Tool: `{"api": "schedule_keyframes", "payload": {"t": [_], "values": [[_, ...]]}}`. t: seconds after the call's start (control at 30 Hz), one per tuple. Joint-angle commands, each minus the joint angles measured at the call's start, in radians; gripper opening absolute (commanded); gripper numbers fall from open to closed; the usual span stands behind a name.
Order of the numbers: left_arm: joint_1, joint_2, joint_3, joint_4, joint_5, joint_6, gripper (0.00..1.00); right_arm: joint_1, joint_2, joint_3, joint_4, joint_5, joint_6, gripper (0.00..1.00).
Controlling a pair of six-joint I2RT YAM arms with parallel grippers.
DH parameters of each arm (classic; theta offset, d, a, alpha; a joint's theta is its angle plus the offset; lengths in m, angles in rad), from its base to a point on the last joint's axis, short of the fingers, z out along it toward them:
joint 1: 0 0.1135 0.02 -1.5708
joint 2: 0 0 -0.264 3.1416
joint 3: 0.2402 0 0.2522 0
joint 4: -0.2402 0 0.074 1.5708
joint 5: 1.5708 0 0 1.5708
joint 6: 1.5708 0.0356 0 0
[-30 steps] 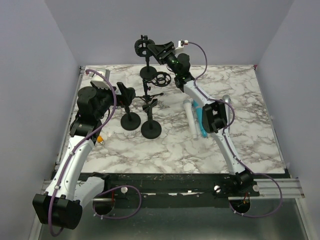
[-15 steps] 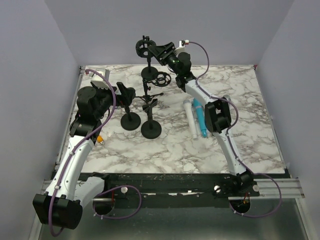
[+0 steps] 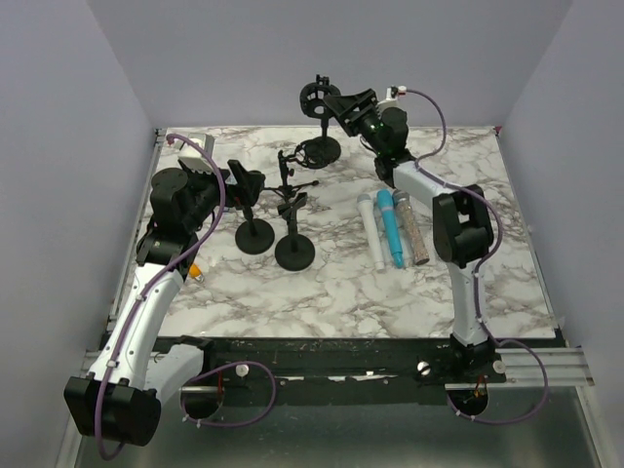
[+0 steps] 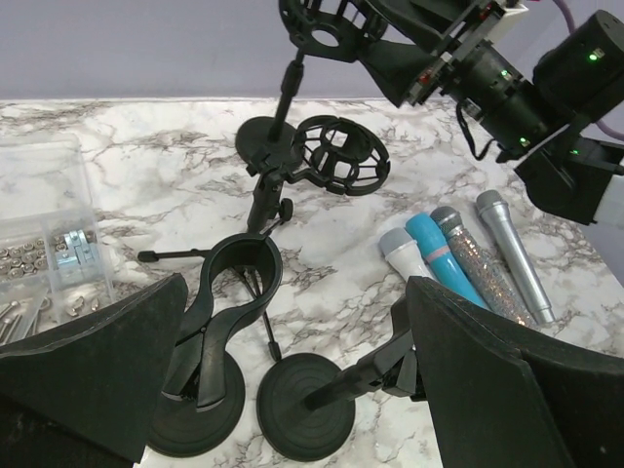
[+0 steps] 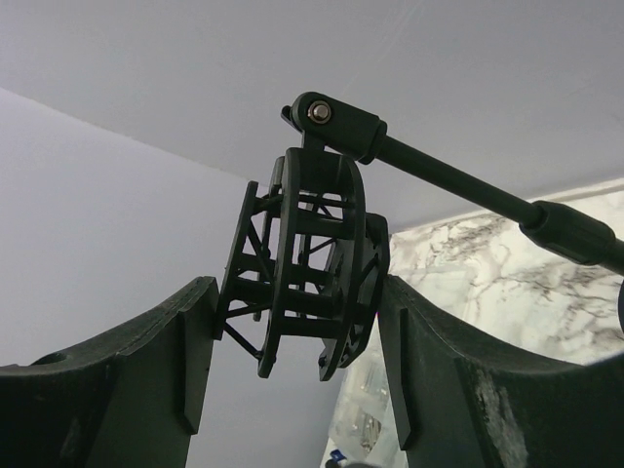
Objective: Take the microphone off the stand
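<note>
Several microphones lie side by side on the marble table: white (image 3: 374, 232), blue (image 3: 390, 226) and glittery (image 3: 412, 229); a silver one (image 4: 514, 255) shows in the left wrist view. No stand holds one. My right gripper (image 3: 334, 100) (image 5: 292, 292) is shut on the black shock mount (image 5: 304, 258) of a tall stand (image 3: 322, 148) at the back. My left gripper (image 3: 248, 185) (image 4: 292, 322) is open and hovers over two black stands, one with a clip (image 4: 234, 283), one with a round base (image 4: 304, 405).
A shock mount (image 4: 341, 156) on a small tripod stands by the tall stand's base (image 4: 271, 138). A clear plastic box of small parts (image 4: 49, 244) sits at the left edge. Grey walls close in the table on three sides.
My right arm has swung to the right and carried the tall stand with it, uncovering the microphones on the table. My left arm has stayed put.
</note>
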Motion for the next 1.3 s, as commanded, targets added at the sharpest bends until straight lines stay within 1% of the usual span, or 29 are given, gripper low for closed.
{"api": "schedule_keyframes", "payload": {"t": [0.0, 0.17, 0.33, 0.5, 0.63, 0.77, 0.9, 0.97, 1.13, 1.17, 1.27], "values": [[0.007, 0.003, 0.024, 0.027, 0.031, -0.013, 0.98, -0.026, -0.168, -0.188, 0.177, 0.051, 0.019, 0.65], [0.007, 0.002, 0.024, 0.031, 0.036, -0.017, 0.98, -0.035, -0.314, -0.415, 0.252, 0.085, 0.043, 0.65], [0.007, 0.007, 0.022, 0.034, 0.042, -0.023, 0.98, -0.037, -0.425, -0.563, 0.266, 0.104, 0.083, 0.65], [0.007, 0.010, 0.020, 0.037, 0.044, -0.024, 0.98, -0.035, -0.512, -0.664, 0.272, 0.112, 0.133, 0.65], [0.006, 0.013, 0.021, 0.038, 0.048, -0.027, 0.98, -0.034, -0.580, -0.735, 0.240, 0.156, 0.119, 0.66], [0.007, 0.017, 0.020, 0.042, 0.057, -0.032, 0.98, -0.034, -0.603, -0.767, 0.211, 0.146, 0.111, 0.69], [0.007, 0.016, 0.020, 0.040, 0.054, -0.032, 0.98, -0.034, -0.632, -0.790, 0.183, 0.106, 0.083, 0.74], [0.006, 0.016, 0.019, 0.041, 0.056, -0.030, 0.99, -0.035, -0.657, -0.801, 0.135, 0.104, 0.049, 0.78], [0.007, 0.020, 0.021, 0.041, 0.064, -0.033, 0.98, -0.042, -0.730, -0.796, -0.037, 0.119, -0.066, 0.98], [0.007, 0.020, 0.022, 0.041, 0.065, -0.034, 0.99, -0.045, -0.743, -0.795, -0.066, 0.125, -0.089, 1.00], [0.007, 0.020, 0.023, 0.041, 0.067, -0.035, 0.98, -0.067, -0.783, -0.781, -0.170, 0.130, -0.145, 1.00]]}}
